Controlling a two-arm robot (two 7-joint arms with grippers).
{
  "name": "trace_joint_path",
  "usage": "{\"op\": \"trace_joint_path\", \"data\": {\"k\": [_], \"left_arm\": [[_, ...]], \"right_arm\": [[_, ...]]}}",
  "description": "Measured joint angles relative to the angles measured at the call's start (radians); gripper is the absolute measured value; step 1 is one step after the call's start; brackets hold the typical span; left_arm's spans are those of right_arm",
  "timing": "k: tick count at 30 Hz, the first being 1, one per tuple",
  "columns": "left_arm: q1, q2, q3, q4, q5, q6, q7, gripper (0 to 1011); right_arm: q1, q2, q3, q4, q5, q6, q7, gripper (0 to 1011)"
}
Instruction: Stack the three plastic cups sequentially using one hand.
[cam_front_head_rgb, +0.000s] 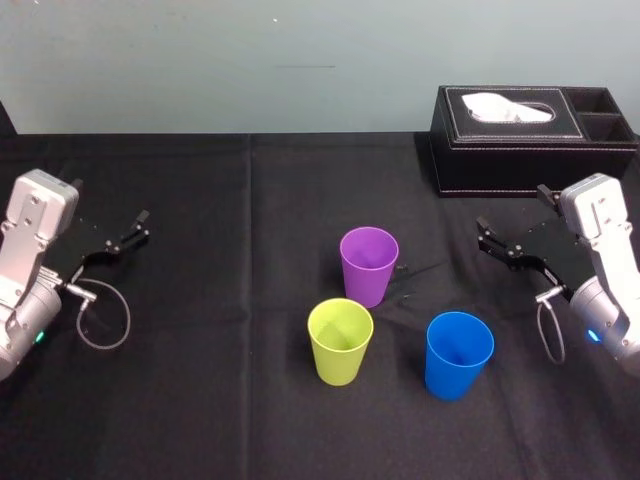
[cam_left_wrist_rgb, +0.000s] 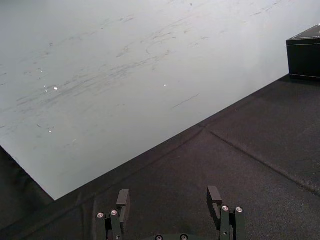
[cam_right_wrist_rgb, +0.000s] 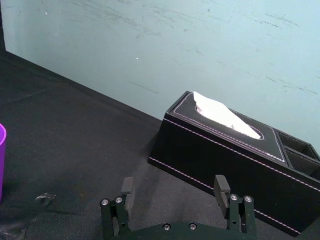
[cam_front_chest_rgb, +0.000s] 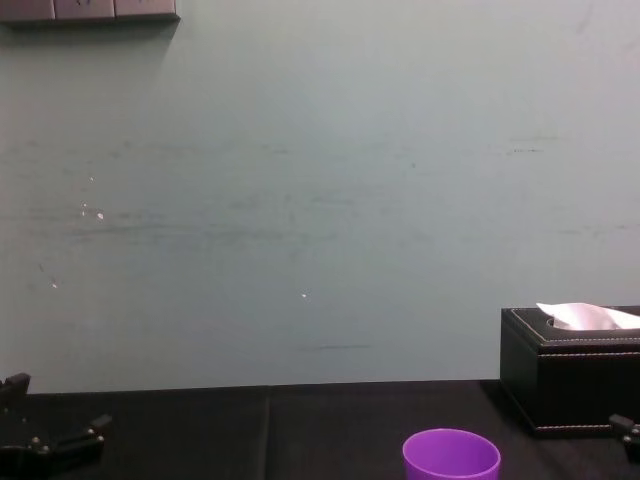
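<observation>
Tablecloth bears purple cup, green cup, blue cup.

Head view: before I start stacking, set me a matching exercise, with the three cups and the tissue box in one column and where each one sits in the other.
Things
1. purple cup
2. blue cup
3. yellow-green cup
4. tissue box

Places
a. far back on the robot's right, apart from the cups
b. front pair, on the robot's left
c. behind the other two cups
d. front pair, on the robot's right

Pairs: 1-c, 2-d, 3-b, 4-a.

The left pincer and right pincer are open, out at the sides, touching nothing.
</observation>
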Motion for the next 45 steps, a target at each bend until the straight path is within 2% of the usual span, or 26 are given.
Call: {"op": "trace_joint_path", "data": {"k": [45], "left_arm": [[0.0, 0.0, 0.0, 0.0, 0.0, 0.0, 0.0, 1011]], "right_arm": [[0.0, 0.0, 0.0, 0.0, 0.0, 0.0, 0.0, 1004]]}}
